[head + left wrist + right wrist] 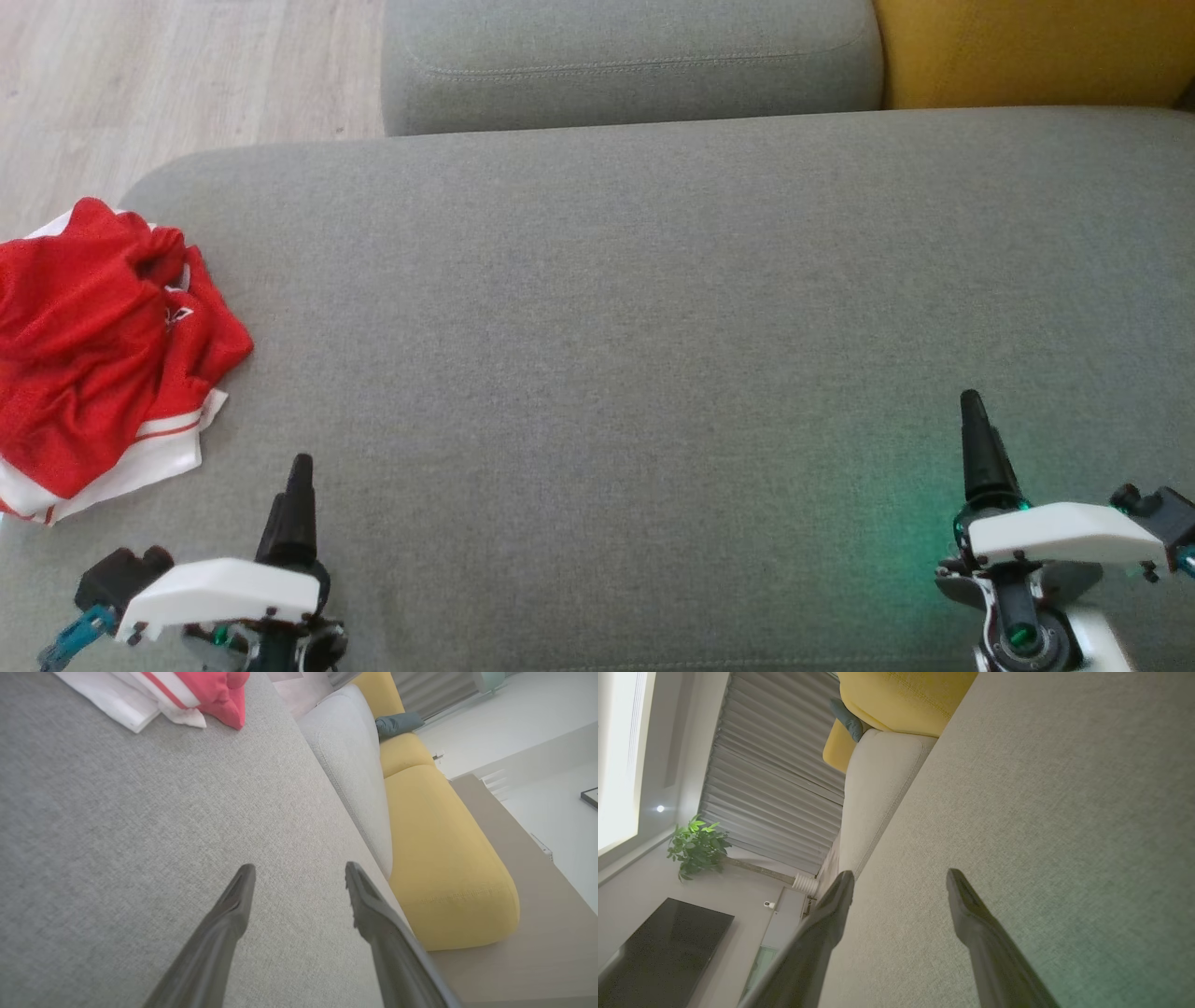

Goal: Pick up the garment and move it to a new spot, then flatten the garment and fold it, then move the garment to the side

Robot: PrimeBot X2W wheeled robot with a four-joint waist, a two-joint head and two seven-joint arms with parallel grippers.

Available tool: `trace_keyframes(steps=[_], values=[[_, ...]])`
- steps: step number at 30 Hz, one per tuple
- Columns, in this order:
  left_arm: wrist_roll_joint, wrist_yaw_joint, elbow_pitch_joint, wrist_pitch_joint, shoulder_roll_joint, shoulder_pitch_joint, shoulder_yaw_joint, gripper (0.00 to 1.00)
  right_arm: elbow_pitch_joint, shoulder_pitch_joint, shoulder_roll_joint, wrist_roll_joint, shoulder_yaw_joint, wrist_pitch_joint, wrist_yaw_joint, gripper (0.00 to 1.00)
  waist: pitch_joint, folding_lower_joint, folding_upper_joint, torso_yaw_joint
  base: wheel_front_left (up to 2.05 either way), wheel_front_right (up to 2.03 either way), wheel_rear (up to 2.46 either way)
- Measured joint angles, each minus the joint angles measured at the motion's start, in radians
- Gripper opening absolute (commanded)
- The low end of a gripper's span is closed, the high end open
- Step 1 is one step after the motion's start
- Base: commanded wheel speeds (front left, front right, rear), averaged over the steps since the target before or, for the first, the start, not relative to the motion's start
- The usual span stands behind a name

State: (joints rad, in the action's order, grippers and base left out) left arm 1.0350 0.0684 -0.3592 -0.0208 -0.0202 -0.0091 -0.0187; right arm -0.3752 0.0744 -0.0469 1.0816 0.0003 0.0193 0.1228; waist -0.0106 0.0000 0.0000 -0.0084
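A: Largest first. Confirm the surface?
B: Logged as a grey seat cushion (597, 327), running beneath and ahead of both grippers. Farther ahead, noted a grey back cushion (635, 65); beside it, out past the right gripper (900, 877), a yellow cushion (1027, 47).
A: Located the garment (93, 345)?
B: Yes. Found bunched in a heap, red mesh with white trim, resting on the seat's end. Lies ahead of the left gripper (299, 872) and outboard to its left. Near that gripper, not touching. Sits well apart from the right one, with almost the whole seat between.
A: Long axis?
B: Hard to call on a crumpled heap cut by the frame edge; appears to run roughly along the pointing direction of the fingers (229, 919) rather than across it.
A: Jaw state?
B: Spread wide on both sides, pinching nothing. Nothing but bare cushion seen in either gap.
A: Step in hand?
B: Judged as the very start, with nothing lifted yet. Favour the left arm as the nearer. Would call for a reach forward and leftward, then a descent onto a raised fold. Expect limp mesh to drag and unfurl unevenly on lifting; worth gripping near the heap's top rather than the flat white hem.
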Motion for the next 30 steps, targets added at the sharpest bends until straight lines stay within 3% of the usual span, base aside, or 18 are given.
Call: trace_keyframes(steps=[30], values=[[-0.368,-0.087,0.014,-0.086,-0.007,-0.018,0.041,1.0,-0.038,0.04,0.002,-0.392,0.011,0.082,0.0,1.0,0.003,0.0,0.0,-0.003,0.0,0.0,0.0]])
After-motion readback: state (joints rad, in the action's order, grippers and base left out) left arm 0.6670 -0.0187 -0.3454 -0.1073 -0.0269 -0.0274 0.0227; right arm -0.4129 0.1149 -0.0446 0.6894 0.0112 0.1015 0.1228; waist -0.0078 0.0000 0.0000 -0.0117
